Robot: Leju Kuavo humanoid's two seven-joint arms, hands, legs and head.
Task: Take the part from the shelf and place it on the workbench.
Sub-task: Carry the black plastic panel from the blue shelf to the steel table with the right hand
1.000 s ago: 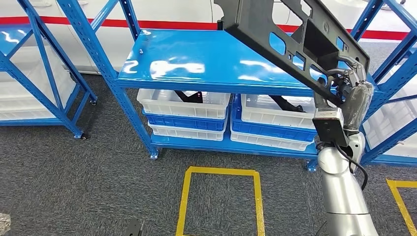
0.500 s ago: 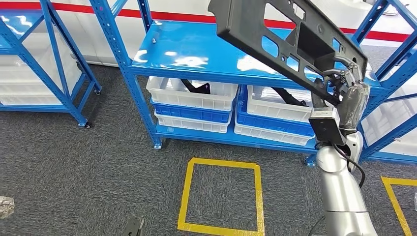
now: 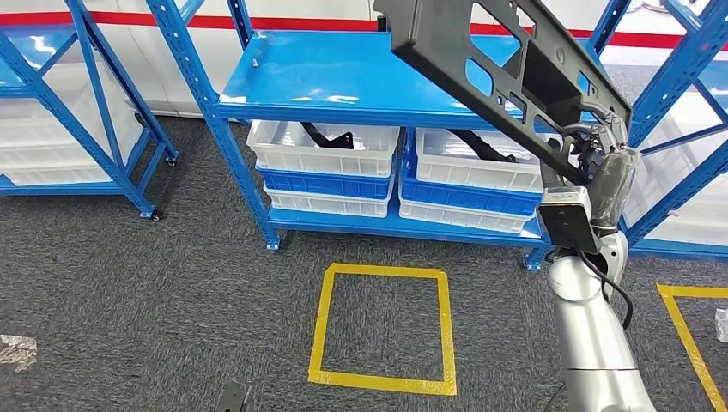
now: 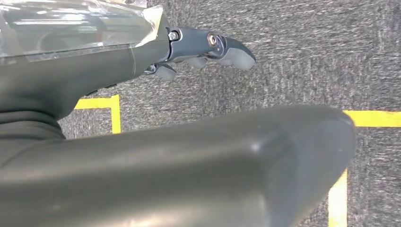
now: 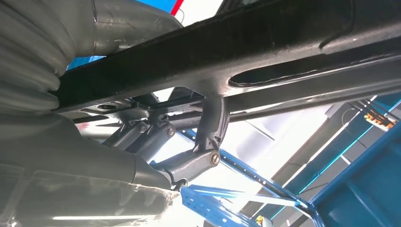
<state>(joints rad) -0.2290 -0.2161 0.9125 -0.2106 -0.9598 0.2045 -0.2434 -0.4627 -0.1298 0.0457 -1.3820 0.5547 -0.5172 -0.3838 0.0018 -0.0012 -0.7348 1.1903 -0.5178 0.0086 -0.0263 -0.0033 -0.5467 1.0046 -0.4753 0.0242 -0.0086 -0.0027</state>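
A long dark grey part (image 3: pixel 506 69) with several cutouts slants up over the blue shelf (image 3: pixel 343 77) in the head view. My right hand (image 3: pixel 601 159) grips its lower end, raised in front of the rack on my silver arm. In the right wrist view, the fingers (image 5: pixel 198 161) hook around the part's dark bar (image 5: pixel 236 52). My left hand (image 4: pixel 156 61) hangs over the grey carpet, with the fingers (image 4: pixel 213 45) stretched out, the thumb (image 4: pixel 213 170) apart from them, and nothing held.
White and blue bins (image 3: pixel 330 167) on the lower shelf hold more dark parts. A yellow taped square (image 3: pixel 382 273) marks the carpet before the rack, and another yellow line (image 3: pixel 687 335) lies at right. Blue racks stand at the left (image 3: pixel 77 112) and right (image 3: pixel 678 77). Crumpled plastic (image 3: pixel 15 350) lies at left.
The whole picture has shifted: the rack sits higher and farther, with more floor and the yellow square showing, so the camera has moved. My right hand still holds the part.
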